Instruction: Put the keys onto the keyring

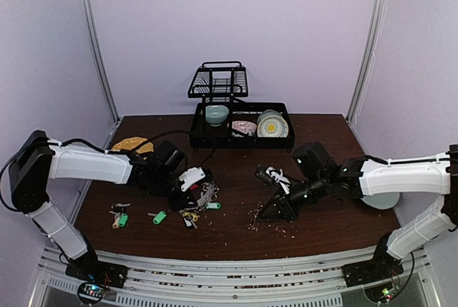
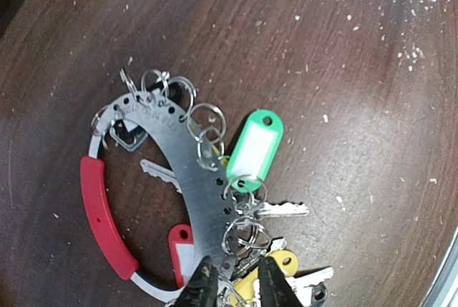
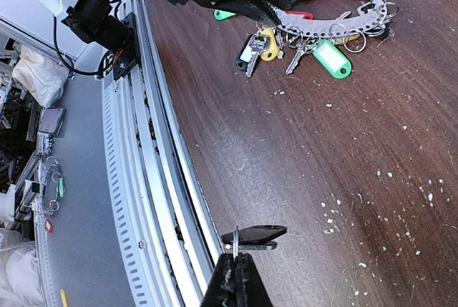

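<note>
Steel-and-red-plastic crescent, the perforated keyring (image 2: 197, 178) lies flat on the speckled brown table (image 2: 343, 56), its end between the left gripper (image 2: 232, 289) fingers; whether they pinch it is unclear. Well apart, the right gripper (image 3: 235, 258) stays out of reach of it, clenched on a dark-tagged key (image 3: 259, 233) by its split ring.

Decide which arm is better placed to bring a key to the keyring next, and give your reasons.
Right. The right gripper is shut on a dark-tagged key; the left gripper straddles the end of the keyring, probably better suited to steadying it.
</note>
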You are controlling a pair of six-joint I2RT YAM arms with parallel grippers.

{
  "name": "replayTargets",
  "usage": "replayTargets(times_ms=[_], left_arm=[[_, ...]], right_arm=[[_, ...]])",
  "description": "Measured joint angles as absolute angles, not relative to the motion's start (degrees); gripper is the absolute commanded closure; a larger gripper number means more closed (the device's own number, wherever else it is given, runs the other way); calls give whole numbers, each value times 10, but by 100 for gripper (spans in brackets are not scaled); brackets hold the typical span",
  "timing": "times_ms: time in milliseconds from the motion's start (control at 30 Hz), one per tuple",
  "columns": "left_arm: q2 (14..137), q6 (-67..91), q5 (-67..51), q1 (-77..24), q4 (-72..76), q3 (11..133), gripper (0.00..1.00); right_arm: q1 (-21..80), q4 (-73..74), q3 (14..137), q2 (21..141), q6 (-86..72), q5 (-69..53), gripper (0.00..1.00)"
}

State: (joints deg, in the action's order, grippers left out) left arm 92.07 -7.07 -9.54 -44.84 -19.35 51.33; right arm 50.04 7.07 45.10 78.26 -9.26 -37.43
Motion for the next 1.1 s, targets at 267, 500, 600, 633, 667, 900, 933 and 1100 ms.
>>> replayTargets(times_ms=[267, 500, 600, 633, 667, 900, 933, 1100], left_arm=[[887, -23, -60, -489, -182, 498, 62], [878, 29, -1, -525, -147, 468, 73], [898, 44, 20, -529, -133, 468, 73], [904, 46, 23, -529, -132, 468, 74], [910, 50, 25, -529, -130, 468, 75], [933, 59, 25, -534, -114, 468, 77], [936, 60, 25, -534, -114, 468, 77], [947, 60, 29, -535, -110, 468, 78]], right_arm=[[501, 70, 450, 783, -93, -373, 100], [501, 71, 451, 783, -92, -373, 100], [501, 71, 451, 783, -92, -373, 100], [501, 71, 451, 783, -92, -373, 100], [501, 71, 451, 783, -92, -373, 100], [501, 71, 451, 783, -92, -373, 100], [501, 71, 451, 783, -92, -373, 100], [501, 72, 451, 783, -92, -373, 100]])
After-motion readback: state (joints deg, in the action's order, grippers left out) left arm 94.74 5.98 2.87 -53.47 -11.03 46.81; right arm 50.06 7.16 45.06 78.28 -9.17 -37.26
